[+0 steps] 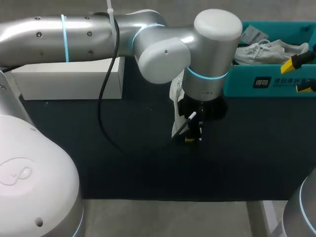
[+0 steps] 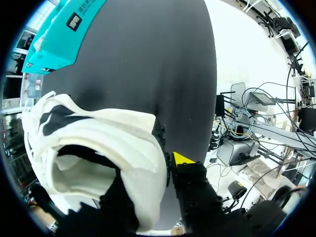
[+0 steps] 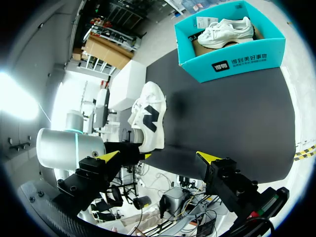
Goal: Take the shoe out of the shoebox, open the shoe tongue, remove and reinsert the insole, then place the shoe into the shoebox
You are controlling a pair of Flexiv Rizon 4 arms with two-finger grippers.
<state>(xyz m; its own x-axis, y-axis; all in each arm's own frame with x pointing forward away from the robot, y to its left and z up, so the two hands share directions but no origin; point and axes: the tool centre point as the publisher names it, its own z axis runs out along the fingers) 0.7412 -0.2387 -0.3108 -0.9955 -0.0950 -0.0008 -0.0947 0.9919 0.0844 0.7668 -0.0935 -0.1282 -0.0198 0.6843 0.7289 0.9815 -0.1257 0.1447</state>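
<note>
Mostly, left arm [image 1: 163,54] hides shoe [image 1: 176,94]; white box [image 1: 69,81], shoebox [image 1: 269,81] behind.

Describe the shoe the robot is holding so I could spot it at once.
Find the dark mat, then the silver arm entering from the left. The white shoe hangs from its tool over the mat's middle. Unlike the other shoe lying in the teal box, it is outside and bears a bold black mark.

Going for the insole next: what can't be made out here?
Head view: the left arm's wrist hides most of the held shoe and the left gripper.
Left wrist view: insole not distinguishable inside the shoe's opening.
Right wrist view: shoe shows its side, opening unseen.
Head view: right gripper cut off by the edge.
</note>
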